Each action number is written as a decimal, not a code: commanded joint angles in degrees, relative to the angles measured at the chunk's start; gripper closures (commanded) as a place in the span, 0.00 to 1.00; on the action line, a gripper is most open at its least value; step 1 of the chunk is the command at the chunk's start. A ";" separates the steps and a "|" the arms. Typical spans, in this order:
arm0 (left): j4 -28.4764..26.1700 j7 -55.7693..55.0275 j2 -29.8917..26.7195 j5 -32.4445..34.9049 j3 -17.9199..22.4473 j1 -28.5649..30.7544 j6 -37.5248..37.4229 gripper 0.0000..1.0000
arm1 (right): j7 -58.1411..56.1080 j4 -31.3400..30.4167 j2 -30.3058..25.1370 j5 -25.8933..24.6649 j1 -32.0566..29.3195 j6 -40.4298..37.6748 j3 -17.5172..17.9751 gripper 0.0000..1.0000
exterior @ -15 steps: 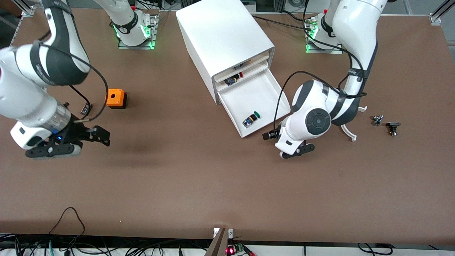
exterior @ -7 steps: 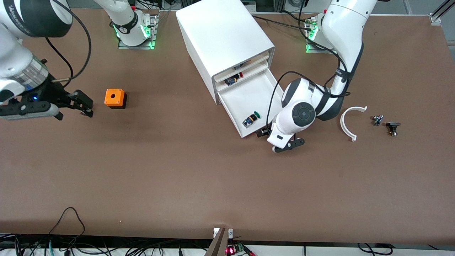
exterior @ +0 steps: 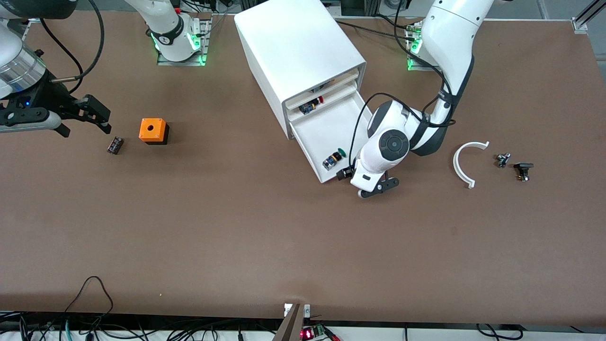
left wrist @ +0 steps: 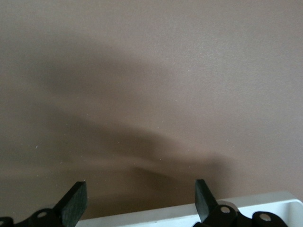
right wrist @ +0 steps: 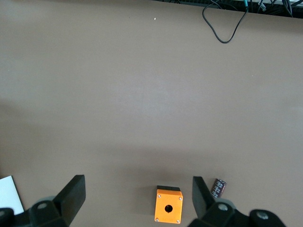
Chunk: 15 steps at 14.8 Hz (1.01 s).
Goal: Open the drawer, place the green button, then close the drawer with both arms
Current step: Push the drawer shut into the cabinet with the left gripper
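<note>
We see the left gripper (exterior: 362, 182) spread wide and empty at the front edge of the pulled-out drawer (exterior: 352, 118), the cabinet's (exterior: 296, 45) lowest. The button (exterior: 334, 158) lies in the drawer near that edge. The right gripper (exterior: 66, 121), also spread and empty, hangs toward the right arm's end from the cabinet.

Counted on the table: one white cabinet (exterior: 298, 52) with three drawers, one button (exterior: 334, 158) in the lowest, one orange box (exterior: 153, 130), one dark cylinder (exterior: 114, 145), one white curved strip (exterior: 461, 163), two small black parts (exterior: 513, 166), two arms.
</note>
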 commanded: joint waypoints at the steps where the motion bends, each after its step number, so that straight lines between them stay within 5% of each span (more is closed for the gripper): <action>1: -2.11 -2.28 -2.49 1.66 -0.14 -1.20 -4.18 0.00 | -0.49 2.06 0.67 1.04 -0.29 -0.93 0.11 0.00; 15: -4.57 -11.16 -3.11 -0.88 -12.62 -0.41 -8.15 0.00 | -0.75 3.64 1.29 0.95 -0.37 -1.45 0.11 0.00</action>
